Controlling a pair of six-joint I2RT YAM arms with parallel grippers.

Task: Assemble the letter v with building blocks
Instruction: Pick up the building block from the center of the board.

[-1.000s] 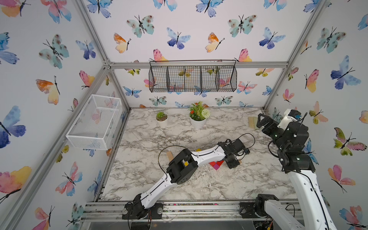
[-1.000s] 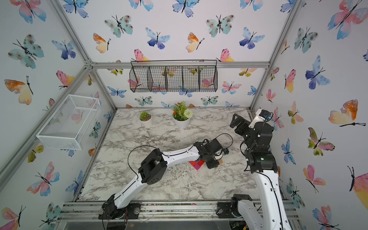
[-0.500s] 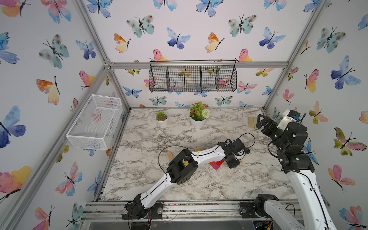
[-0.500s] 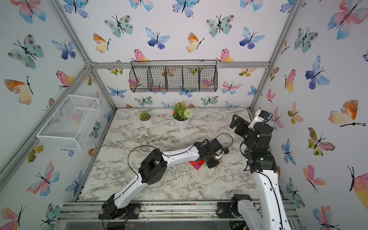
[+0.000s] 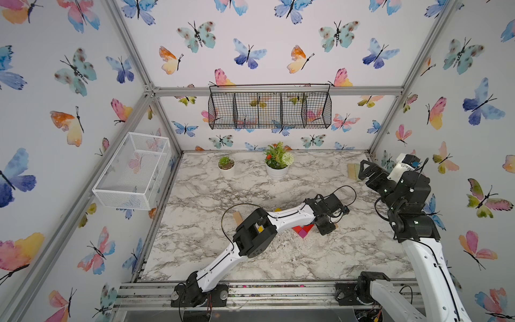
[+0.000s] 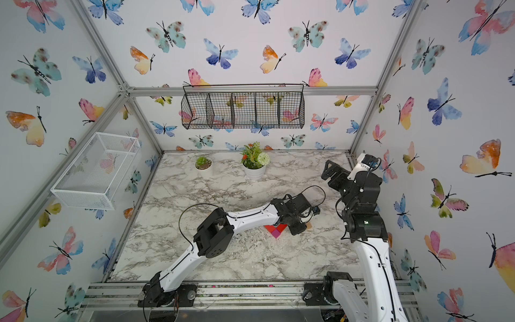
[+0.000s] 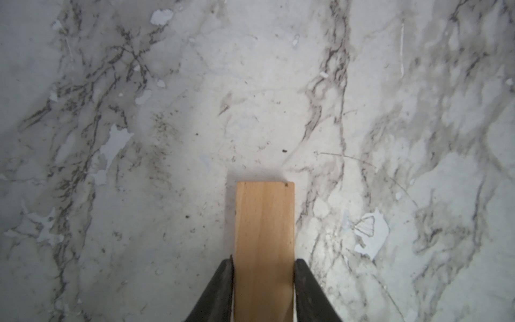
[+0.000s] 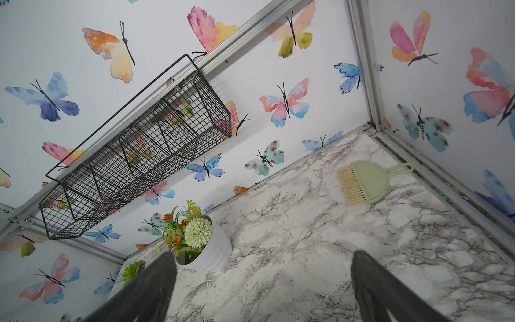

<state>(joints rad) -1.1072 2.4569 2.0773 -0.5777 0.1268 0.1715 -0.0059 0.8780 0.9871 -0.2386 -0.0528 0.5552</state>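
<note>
On table [image 7: 139, 125], well off every edge, bare marble ahead and both sides. Pinched between left gripper [image 7: 264, 260] fingers: tan block [image 7: 264, 223], just beside red and magenta blocks [image 5: 302, 229] (partly hidden). Spread wide near back-right corner: right gripper [image 8: 264, 253].

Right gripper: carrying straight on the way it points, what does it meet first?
The right gripper, open, would likely meet the butterfly-papered back wall first. Nothing nearer shows in its wrist view, though depth is unclear.
</note>
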